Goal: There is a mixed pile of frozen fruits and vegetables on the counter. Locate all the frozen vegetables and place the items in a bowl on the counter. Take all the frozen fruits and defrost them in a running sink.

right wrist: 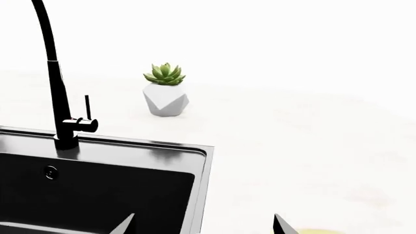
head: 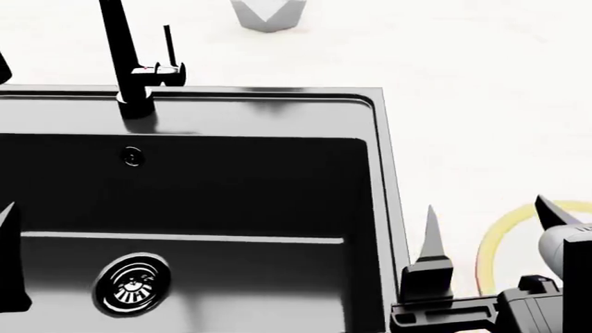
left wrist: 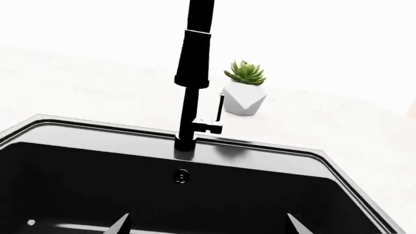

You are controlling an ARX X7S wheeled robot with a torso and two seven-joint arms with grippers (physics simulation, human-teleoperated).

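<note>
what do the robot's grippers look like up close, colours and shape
In the head view the right gripper has slim, tapering fingers ending in sharp points, one pale grey, one black. They sit on a blocky black base with a light grey housing behind it. Of the left gripper, only a dark pointed finger shows at the frame's edge.

Smooth white, faintly marbled stone table fills view. Large rectangular black sink with steel-grey rim set into it; round metal drain in basin floor. Tall black faucet with lever stands on rim at far side. Grey faceted planter holding green succulent sits on table beyond sink, near faucet. Yellow rim of shallow white bowl shows on table beside sink's right edge.
</note>
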